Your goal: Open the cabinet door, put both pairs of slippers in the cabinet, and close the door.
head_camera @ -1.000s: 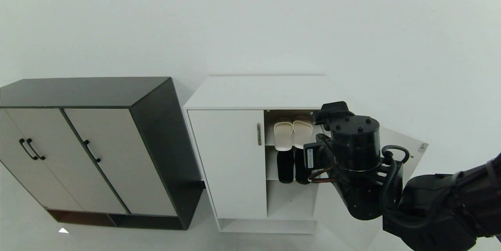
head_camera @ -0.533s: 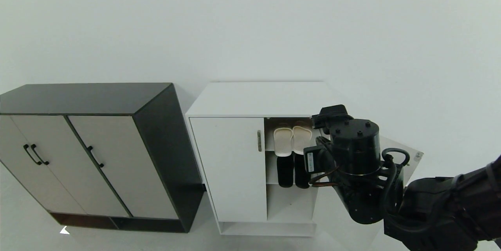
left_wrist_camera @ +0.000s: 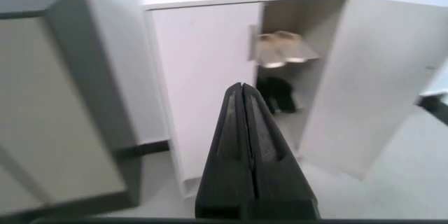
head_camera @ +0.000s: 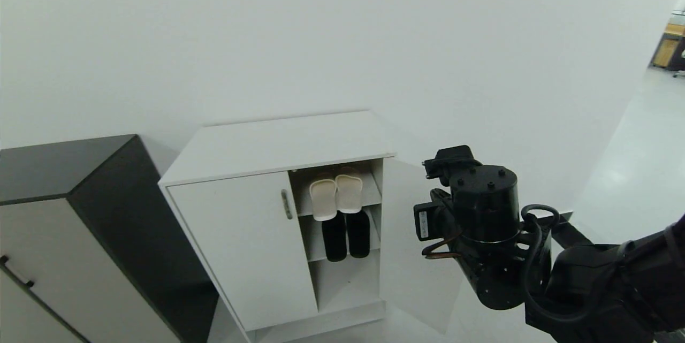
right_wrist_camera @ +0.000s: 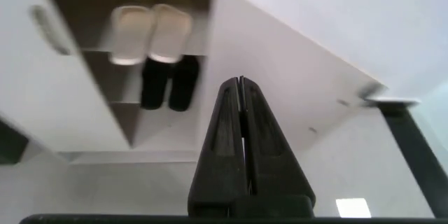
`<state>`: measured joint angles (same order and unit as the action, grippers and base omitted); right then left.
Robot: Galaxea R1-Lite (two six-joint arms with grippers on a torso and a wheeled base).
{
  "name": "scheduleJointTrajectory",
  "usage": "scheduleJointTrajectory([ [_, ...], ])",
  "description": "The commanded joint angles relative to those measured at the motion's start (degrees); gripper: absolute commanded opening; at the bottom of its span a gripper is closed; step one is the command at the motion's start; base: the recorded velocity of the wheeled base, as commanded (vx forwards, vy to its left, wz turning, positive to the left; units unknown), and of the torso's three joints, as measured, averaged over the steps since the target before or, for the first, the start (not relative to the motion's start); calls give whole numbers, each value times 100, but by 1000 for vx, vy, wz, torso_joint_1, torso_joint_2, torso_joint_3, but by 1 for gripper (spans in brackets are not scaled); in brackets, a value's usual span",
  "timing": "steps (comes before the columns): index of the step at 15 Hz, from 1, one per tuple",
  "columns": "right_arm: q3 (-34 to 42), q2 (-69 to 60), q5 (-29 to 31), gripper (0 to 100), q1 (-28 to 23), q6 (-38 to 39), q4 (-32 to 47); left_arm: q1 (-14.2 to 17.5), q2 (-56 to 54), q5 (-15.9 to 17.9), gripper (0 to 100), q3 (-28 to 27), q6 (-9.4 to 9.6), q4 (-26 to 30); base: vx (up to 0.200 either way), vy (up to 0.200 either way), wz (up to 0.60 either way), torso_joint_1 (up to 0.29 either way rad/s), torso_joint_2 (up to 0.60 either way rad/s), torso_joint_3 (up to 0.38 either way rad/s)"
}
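The white cabinet (head_camera: 278,142) stands with its right door (head_camera: 412,257) swung open and its left door (head_camera: 241,246) closed. A white pair of slippers (head_camera: 336,196) sits on the top shelf, toes out. A black pair (head_camera: 347,236) sits on the shelf below. My right arm (head_camera: 484,214) hangs in front of the open door, to the right of the opening. My right gripper (right_wrist_camera: 241,82) is shut and empty, pointing at the door's inner face (right_wrist_camera: 280,77) beside the slippers (right_wrist_camera: 150,31). My left gripper (left_wrist_camera: 241,87) is shut and empty, well back from the cabinet front (left_wrist_camera: 203,77).
A black cabinet (head_camera: 80,214) with grey doors stands directly left of the white one. A white wall runs behind both. Pale floor (head_camera: 631,172) stretches to the right, toward a far room. A dark strip runs along the floor past the open door's edge.
The head camera has swung right, so both cabinets sit further left and at an angle. My right arm keeps nearly the same place in the picture. The slippers have not moved.
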<state>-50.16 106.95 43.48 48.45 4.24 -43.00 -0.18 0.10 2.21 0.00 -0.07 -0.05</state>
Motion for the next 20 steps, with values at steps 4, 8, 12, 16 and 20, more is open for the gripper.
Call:
scheduleJointTrajectory([
  [4, -46, 19, -24, 0, -151, -11, -7, 1, -1, -1, 0, 0, 7, -4, 0, 0, 0, 0, 0, 0],
  [8, -37, 19, -24, 0, -160, -29, -7, 1, -1, -1, 0, 0, 7, -4, -100, 0, 0, 0, 1, 1],
  [12, -81, 19, -77, 0, -248, -29, -7, 1, -1, -1, 0, 0, -1, -4, -100, 0, 0, 5, 4, -2],
  [16, -1382, 335, -850, 0, -1522, 33, 810, 1, -1, -1, 0, 0, 7, -4, 0, 0, 0, 0, 0, 0],
  [20, -2692, 836, -1457, 0, -2217, 587, 1830, 1, -1, -1, 0, 0, 7, -4, 0, 0, 0, 0, 0, 0],
])
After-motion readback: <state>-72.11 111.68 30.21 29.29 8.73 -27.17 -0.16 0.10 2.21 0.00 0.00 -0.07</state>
